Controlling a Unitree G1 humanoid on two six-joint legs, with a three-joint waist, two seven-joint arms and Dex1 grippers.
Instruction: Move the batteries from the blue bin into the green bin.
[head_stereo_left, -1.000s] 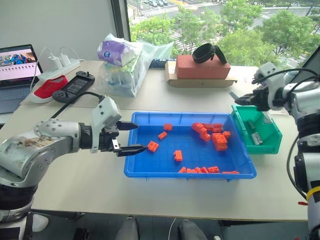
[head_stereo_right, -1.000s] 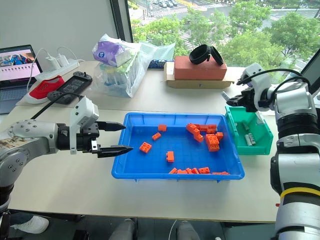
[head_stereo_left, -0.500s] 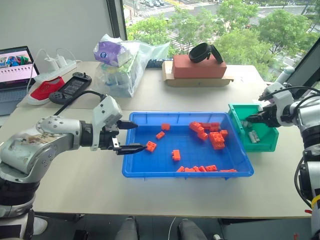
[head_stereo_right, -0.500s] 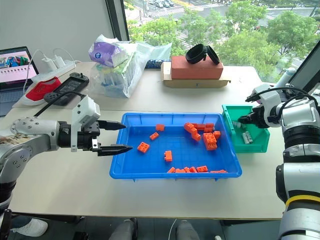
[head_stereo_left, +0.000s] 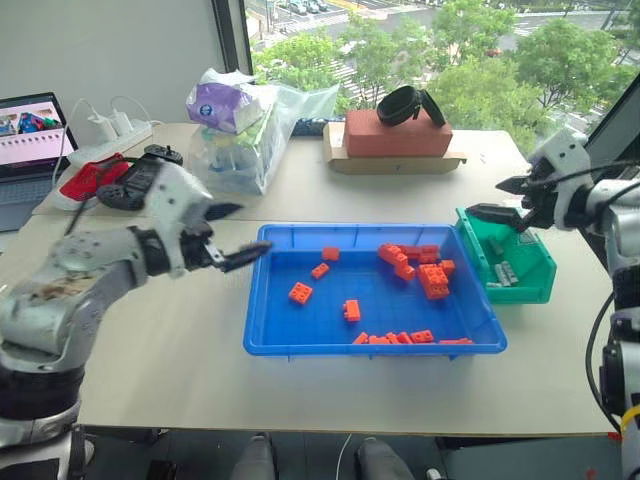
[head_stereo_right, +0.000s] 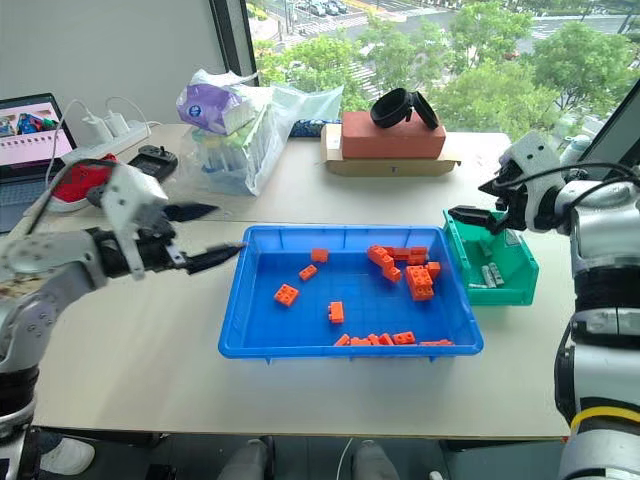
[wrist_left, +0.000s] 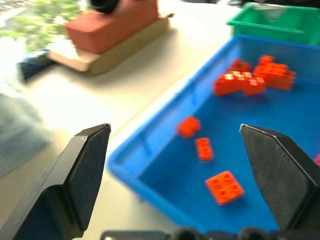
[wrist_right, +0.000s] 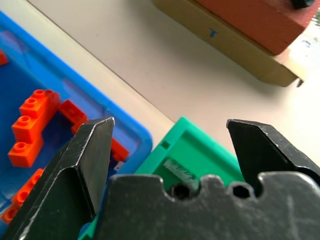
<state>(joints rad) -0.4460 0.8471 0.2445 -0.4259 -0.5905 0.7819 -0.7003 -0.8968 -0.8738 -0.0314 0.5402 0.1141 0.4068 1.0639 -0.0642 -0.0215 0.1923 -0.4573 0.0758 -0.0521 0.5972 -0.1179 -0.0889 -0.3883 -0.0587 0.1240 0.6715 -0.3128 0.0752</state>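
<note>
While the blue bin (head_stereo_left: 268, 340) lay in the middle of the table (head_stereo_left: 180, 370), you had the left gripper (head_stereo_left: 232, 235) just outside its left rim, above the table top, with its two black fingers spread wide and nothing between them. Your right gripper (head_stereo_left: 500, 198) was over the far left corner of the green bin (head_stereo_left: 530, 285), which stood just beside the right end of the blue bin. Its fingers were also wide apart and they held nothing. The batteries (head_stereo_right: 488, 274) that you could see were inside the green bin, lying together on its floor as grey cylinders. In the blue bin I could see the orange toy bricks (head_stereo_left: 432, 277), most of them in a heap near the right far corner, some in a row along the near wall (head_stereo_left: 398, 338), and a few single ones in the middle. I could not tell if any battery was among them. Behind the bins there was a red brick-like block (head_stereo_left: 395, 133) on a flat cardboard piece (head_stereo_left: 345, 158).
</note>
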